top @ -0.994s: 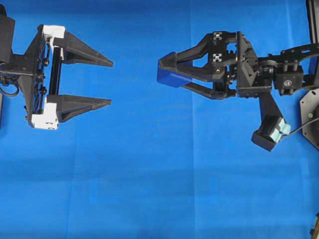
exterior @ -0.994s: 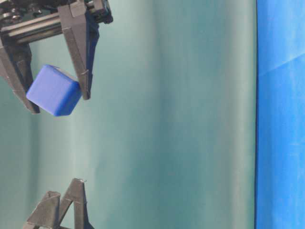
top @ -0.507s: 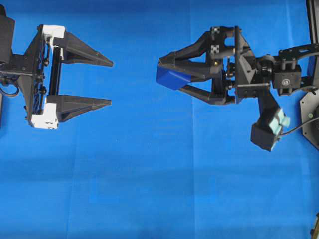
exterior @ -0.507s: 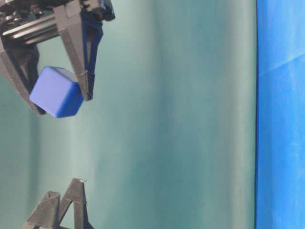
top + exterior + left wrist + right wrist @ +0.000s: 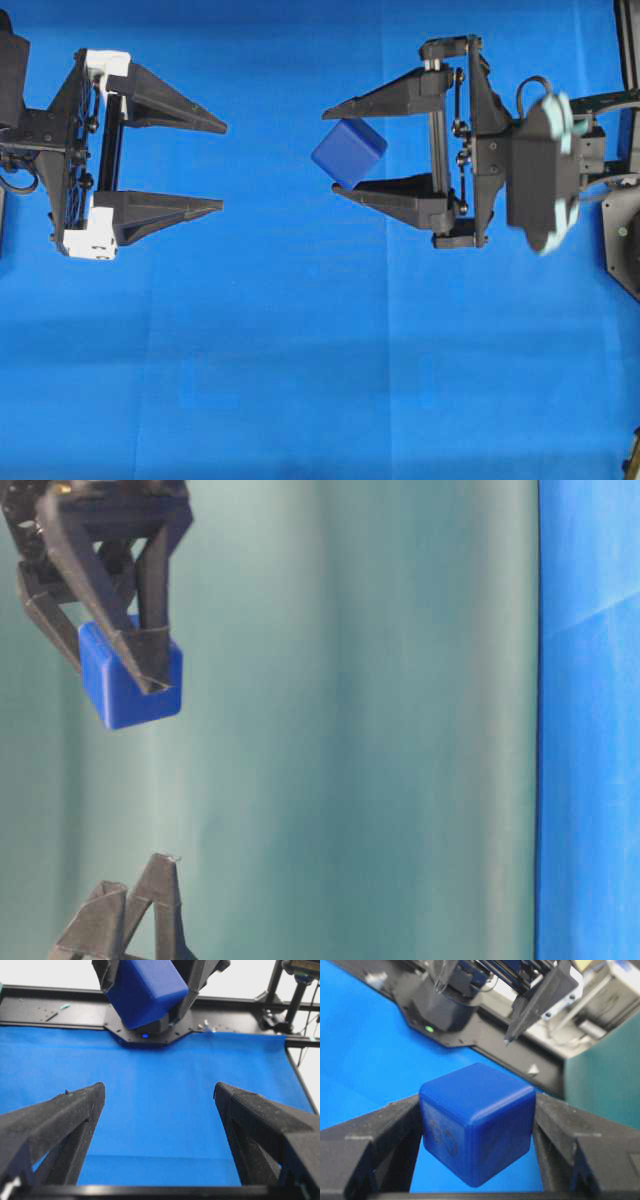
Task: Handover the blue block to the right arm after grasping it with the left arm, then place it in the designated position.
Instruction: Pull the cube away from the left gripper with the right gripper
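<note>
The blue block [image 5: 349,152] hangs above the blue cloth, pinched between the two black fingers of my right gripper [image 5: 332,150], which points left from the right side. The right wrist view shows the block [image 5: 475,1120] squeezed between both fingers [image 5: 395,1130], with my right gripper [image 5: 477,1102] shut on it. My left gripper [image 5: 222,167], with white pieces on its frame, stands wide open at the left, a gap away from the block. Nothing is between its jaws in the left wrist view [image 5: 160,1092], where the block [image 5: 145,990] shows high ahead. The table-level view shows the block [image 5: 125,685] held aloft.
The blue cloth [image 5: 300,350] covers the table. The right arm's black base plate [image 5: 145,1035] and a black frame rail [image 5: 50,1015] lie at the far edge. A teal backdrop [image 5: 380,730] stands behind. The left gripper's fingers [image 5: 150,900] show low in the table-level view.
The right wrist has rolled about a quarter turn with the block in its grip, so its fingers now lie flat in the overhead view. The left gripper has not moved.
</note>
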`<action>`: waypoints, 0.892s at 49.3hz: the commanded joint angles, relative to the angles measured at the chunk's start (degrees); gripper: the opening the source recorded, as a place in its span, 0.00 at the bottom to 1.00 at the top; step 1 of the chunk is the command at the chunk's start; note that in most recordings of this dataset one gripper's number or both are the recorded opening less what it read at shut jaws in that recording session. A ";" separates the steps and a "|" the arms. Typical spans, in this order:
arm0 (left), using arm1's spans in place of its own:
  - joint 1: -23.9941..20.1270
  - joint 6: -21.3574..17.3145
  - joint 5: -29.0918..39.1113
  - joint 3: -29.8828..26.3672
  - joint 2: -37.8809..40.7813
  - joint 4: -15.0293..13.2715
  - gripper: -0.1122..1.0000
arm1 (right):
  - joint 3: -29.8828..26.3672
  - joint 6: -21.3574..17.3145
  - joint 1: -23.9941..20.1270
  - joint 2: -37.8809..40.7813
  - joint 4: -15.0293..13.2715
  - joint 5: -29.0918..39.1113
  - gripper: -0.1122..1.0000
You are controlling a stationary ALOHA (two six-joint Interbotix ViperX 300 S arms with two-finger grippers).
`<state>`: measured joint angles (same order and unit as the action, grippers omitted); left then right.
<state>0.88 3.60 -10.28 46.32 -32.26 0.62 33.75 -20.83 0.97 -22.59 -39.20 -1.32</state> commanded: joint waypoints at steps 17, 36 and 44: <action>-0.09 -0.09 -0.35 -1.14 -1.14 0.00 0.94 | -1.58 -18.90 -0.62 -1.93 0.35 0.26 0.61; -0.09 -0.09 -0.35 -1.14 -1.14 0.00 0.94 | -1.85 -19.16 -0.62 -2.46 0.35 3.87 0.61; -0.09 -0.09 -0.35 -1.14 -1.14 0.00 0.94 | -1.93 -19.16 -0.62 -2.46 0.35 4.39 0.61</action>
<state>0.97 3.60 -10.28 46.32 -32.26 0.62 33.75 -39.90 0.44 -24.08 -39.02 2.99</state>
